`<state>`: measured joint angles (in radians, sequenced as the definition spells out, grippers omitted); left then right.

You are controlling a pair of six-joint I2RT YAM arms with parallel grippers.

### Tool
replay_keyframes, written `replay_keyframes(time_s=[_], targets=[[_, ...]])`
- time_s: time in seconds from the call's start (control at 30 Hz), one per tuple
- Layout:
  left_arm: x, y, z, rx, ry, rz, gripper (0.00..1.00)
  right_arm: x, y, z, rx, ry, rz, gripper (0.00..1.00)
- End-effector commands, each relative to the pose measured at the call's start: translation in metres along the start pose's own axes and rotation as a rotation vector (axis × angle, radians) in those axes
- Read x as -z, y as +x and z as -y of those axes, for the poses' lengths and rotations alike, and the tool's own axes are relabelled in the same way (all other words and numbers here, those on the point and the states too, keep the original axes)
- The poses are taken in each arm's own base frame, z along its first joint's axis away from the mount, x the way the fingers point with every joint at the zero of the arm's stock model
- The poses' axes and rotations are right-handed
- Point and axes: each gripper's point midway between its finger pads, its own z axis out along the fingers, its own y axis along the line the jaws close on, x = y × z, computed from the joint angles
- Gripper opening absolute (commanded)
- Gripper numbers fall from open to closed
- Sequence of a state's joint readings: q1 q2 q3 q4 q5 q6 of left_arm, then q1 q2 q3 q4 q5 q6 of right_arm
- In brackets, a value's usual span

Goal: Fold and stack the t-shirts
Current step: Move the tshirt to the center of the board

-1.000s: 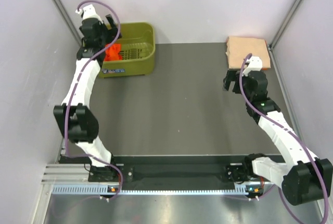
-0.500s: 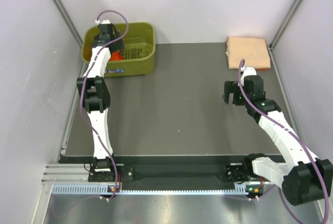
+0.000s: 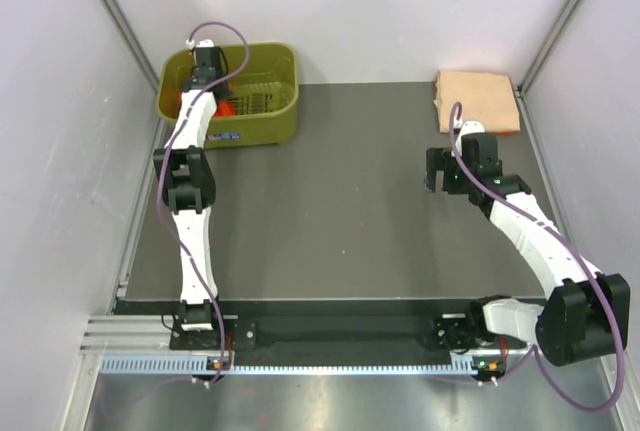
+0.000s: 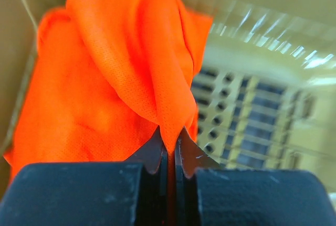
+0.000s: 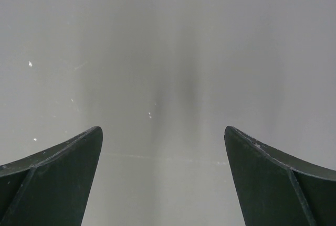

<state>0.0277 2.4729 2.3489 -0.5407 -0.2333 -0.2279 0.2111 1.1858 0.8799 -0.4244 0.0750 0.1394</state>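
Left gripper is down inside the olive basket, jaws pinched almost together on a fold of the orange t-shirt. The cloth comes up out of the thin slit between the fingertips and sits in a bunched heap by one side wall of the basket, with slotted basket floor showing beside it. In the top view the arm covers most of the grip and only a scrap of orange shows in the basket next to the wrist. The shirt looks to be resting on the basket floor rather than lifted, but the view is too blocked to be sure. Peach-tan t-shirt lies folded flat on the dark table, outside the basket and well off to its right, along the same far edge. Right gripper is also well right of the basket and nearer the arm bases than the basket is. Its jaws are spread wide, holding nothing, pointing down at table surface.
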Motion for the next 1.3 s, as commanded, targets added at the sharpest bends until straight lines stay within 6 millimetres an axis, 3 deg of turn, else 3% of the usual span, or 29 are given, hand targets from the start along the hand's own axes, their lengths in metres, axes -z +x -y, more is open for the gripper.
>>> replay_keyframes(time_s=[0.0,0.03,0.1,0.13,0.2,0.23,0.3,0.33,0.4,0.43,0.47,0.5,0.53,0.6,0.63,0.67,0.8,0.83,0.87,0.9,0.93,1.03,1.13,1.27], targets=[[0.070,-0.124,0.014,0.124,0.092,0.323,0.00,0.008,-0.031,-0.009,-0.027,-0.032,0.057,1.00],[0.100,-0.153,0.016,0.166,0.127,0.393,0.00,0.009,-0.031,-0.011,-0.029,-0.040,0.052,1.00],[0.137,-0.187,0.026,0.226,0.213,0.483,0.00,0.011,-0.033,-0.023,-0.017,-0.077,0.056,1.00],[0.172,-0.208,0.027,0.251,0.255,0.539,0.00,0.014,-0.034,-0.028,-0.010,-0.094,0.061,1.00],[0.205,-0.222,0.035,0.279,0.336,0.568,0.00,0.018,-0.037,-0.040,-0.016,-0.122,0.069,1.00],[0.240,-0.233,0.041,0.288,0.407,0.591,0.00,0.023,-0.041,-0.044,-0.025,-0.131,0.087,1.00],[0.266,-0.230,0.047,0.278,0.471,0.578,0.00,0.031,-0.048,-0.060,-0.070,-0.179,0.113,1.00],[0.312,-0.237,0.049,0.260,0.540,0.614,0.00,0.039,-0.053,-0.064,-0.098,-0.197,0.136,1.00],[0.335,-0.222,0.053,0.242,0.588,0.588,0.00,0.051,-0.054,-0.079,-0.160,-0.278,0.122,1.00],[0.380,-0.225,0.050,0.232,0.631,0.631,0.00,0.058,-0.052,-0.081,-0.165,-0.296,0.116,1.00],[0.384,-0.207,0.056,0.213,0.667,0.580,0.00,0.063,-0.050,-0.089,-0.163,-0.348,0.104,1.00],[0.399,-0.202,0.053,0.209,0.683,0.580,0.00,0.065,-0.045,-0.093,-0.150,-0.379,0.098,1.00],[0.427,-0.188,0.051,0.205,0.735,0.568,0.00,0.075,-0.043,-0.104,-0.141,-0.453,0.100,1.00],[0.459,-0.168,0.060,0.215,0.819,0.536,0.00,0.075,-0.034,-0.108,-0.167,-0.480,0.078,1.00],[0.485,-0.147,0.059,0.208,0.876,0.515,0.00,0.078,-0.029,-0.113,-0.171,-0.509,0.061,1.00],[0.496,-0.137,0.059,0.211,0.901,0.503,0.00,0.079,-0.028,-0.114,-0.172,-0.516,0.052,1.00],[0.518,-0.068,0.054,0.281,0.991,0.350,0.00,0.083,-0.017,-0.117,-0.179,-0.530,0.010,1.00],[0.531,-0.051,0.050,0.296,1.013,0.337,0.20,0.086,-0.016,-0.118,-0.174,-0.534,0.008,1.00],[0.502,-0.016,0.051,0.325,0.989,0.229,0.36,0.088,-0.013,-0.123,-0.157,-0.541,0.002,1.00],[0.496,0.003,0.049,0.345,0.980,0.179,0.52,0.091,-0.011,-0.125,-0.145,-0.544,-0.002,1.00],[0.484,0.036,0.043,0.359,0.946,0.104,0.63,0.092,-0.008,-0.128,-0.132,-0.547,-0.009,1.00],[0.477,0.072,0.024,0.333,0.847,0.066,0.99,0.097,0.009,-0.144,-0.087,-0.572,-0.064,1.00],[0.476,0.086,0.006,0.263,0.753,0.062,0.99,0.098,0.035,-0.174,-0.038,-0.637,-0.153,1.00],[0.470,0.107,-0.001,0.226,0.710,-0.005,0.99,0.105,0.092,-0.240,0.066,-0.762,-0.330,0.92]])
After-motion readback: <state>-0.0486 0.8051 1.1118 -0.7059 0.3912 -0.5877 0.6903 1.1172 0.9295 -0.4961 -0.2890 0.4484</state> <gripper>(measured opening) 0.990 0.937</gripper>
